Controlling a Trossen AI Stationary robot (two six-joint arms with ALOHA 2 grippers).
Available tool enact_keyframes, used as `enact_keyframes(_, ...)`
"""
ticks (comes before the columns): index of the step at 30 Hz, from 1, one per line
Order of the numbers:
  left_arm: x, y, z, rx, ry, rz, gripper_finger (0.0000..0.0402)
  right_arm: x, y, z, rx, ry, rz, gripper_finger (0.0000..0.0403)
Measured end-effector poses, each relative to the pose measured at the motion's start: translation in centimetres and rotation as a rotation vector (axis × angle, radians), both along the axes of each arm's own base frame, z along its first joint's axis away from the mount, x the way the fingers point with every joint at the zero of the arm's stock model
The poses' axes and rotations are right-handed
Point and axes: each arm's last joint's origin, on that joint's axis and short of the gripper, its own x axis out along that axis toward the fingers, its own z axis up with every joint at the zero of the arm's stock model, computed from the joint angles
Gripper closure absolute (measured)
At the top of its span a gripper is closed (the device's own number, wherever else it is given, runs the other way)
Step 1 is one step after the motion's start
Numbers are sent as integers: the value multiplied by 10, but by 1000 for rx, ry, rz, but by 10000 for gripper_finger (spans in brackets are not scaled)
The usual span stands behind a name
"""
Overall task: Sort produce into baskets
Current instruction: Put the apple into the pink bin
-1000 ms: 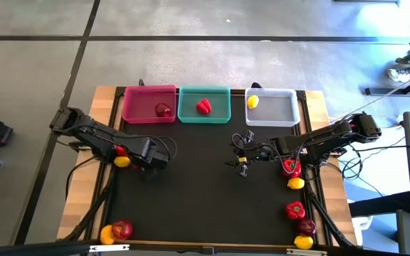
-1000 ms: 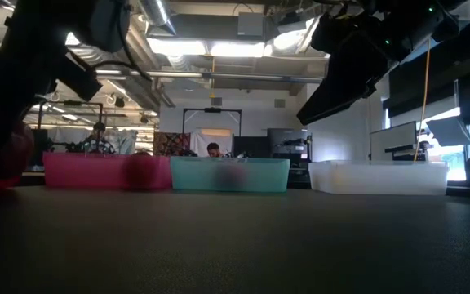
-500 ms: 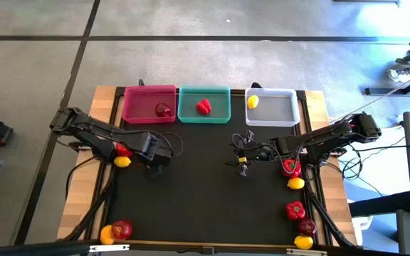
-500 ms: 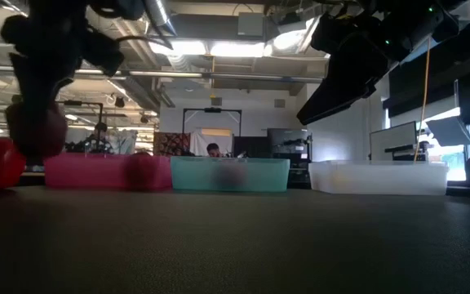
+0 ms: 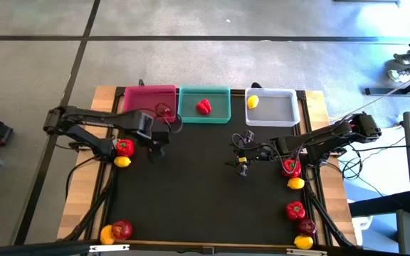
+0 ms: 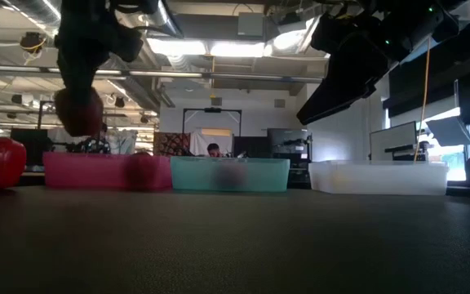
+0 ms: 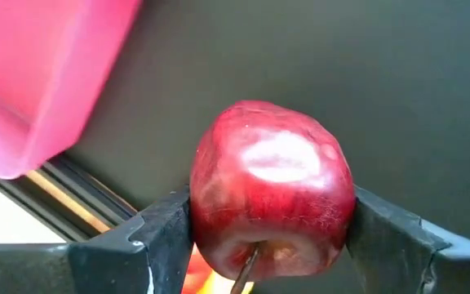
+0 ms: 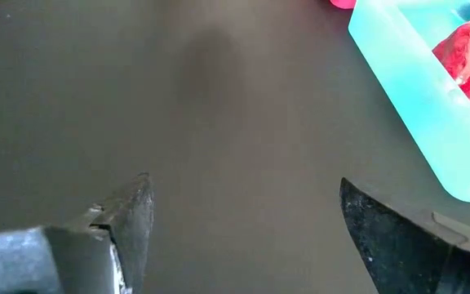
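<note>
My left gripper (image 5: 155, 136) is shut on a dark red apple (image 7: 272, 192) and hangs over the black mat just in front of the pink basket (image 5: 135, 107). In the low view the apple (image 6: 78, 112) floats well above the table. The pink basket holds another apple (image 5: 164, 109), the teal basket (image 5: 221, 114) a red pepper (image 5: 203, 107), and the white basket (image 5: 280, 112) a lemon (image 5: 253, 102). My right gripper (image 5: 242, 161) stands open above the mat's middle right, nothing between its fingers (image 8: 133, 216). My left gripper pinches the apple by two opposite sides (image 7: 205, 204) between its two fingers (image 7: 157, 237). The fingers come from above, pointing down. The apple's stem (image 7: 247, 263) faces up toward the wrist. The apple hangs clear of the mat.
A red pepper (image 5: 124, 147) and a lemon (image 5: 122, 161) lie at the mat's left edge; an orange-yellow fruit and an apple (image 5: 122, 229) at the near left corner. Several pieces of produce (image 5: 295, 210) line the right edge. The mat's middle (image 5: 198, 192) is bare.
My left gripper has risen and swung toward the far edge, toward the pink basket, carrying the apple from table height to well clear of the mat. The red pepper it stood beside stays on the table. My right arm has kept still.
</note>
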Motion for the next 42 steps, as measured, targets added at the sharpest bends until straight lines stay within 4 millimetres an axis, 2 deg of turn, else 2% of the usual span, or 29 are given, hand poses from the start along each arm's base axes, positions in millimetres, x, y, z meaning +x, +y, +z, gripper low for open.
enact_keyframes(5,-9,27,7,55,-37,80,139,0,0,0,0,0,0,79)
enact_keyframes(17,-16,89,9,227,-94,200,139,3,0,3,6,-43,0,79)
enact_keyframes(26,-40,129,9,247,-80,369,139,3,0,3,7,-45,0,79)
enact_keyframes(35,-61,151,9,251,-53,478,139,3,0,4,7,-49,0,79)
enact_keyframes(42,-64,161,0,223,-2,515,139,3,0,4,-6,-45,10,79)
